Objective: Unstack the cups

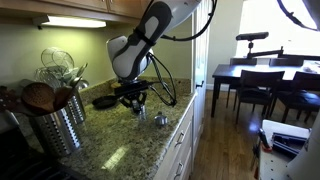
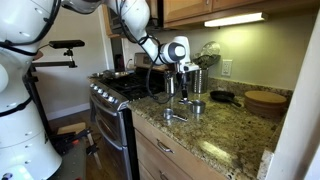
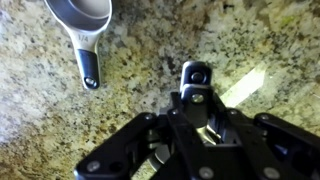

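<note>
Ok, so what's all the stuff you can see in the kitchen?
lone cup: one, shiny silver, on the counter, apart from the gripper
cups below the gripper: count unclear, silver, on the counter
utensil canisters: two, steel, counter end, holding wooden spoons
pan: one, dark, on the counter near the gripper
counter: one, speckled granite
stove: one, steel and black, beside the counter
dining table: one, dark, across the room
arm: one, white, above the counter
gripper: one, black, low over the counter, jaws unclear
</note>
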You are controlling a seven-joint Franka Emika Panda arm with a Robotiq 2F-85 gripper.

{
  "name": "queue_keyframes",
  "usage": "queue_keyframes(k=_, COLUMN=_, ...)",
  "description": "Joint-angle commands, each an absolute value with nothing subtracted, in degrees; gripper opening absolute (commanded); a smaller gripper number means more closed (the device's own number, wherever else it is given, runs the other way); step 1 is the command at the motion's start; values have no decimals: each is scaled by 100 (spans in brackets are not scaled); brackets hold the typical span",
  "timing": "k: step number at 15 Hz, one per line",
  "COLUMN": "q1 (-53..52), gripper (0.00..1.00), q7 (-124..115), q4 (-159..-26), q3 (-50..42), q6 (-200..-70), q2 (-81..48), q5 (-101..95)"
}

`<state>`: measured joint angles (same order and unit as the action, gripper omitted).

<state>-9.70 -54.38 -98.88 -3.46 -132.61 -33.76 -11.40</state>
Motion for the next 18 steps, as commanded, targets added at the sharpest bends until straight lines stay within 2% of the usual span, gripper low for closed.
queue_keyframes(k=1, q1=-1102, gripper=25, q7=-5541, q4=-9869, q3=-493, q6=-13099, q2=-3344, q5=-1103)
queue_keyframes(k=18, q1=-1230, gripper=28, q7=-5606, q4=-9894, q3=-656, q6=-12903, q2=-3174, q5=-1279)
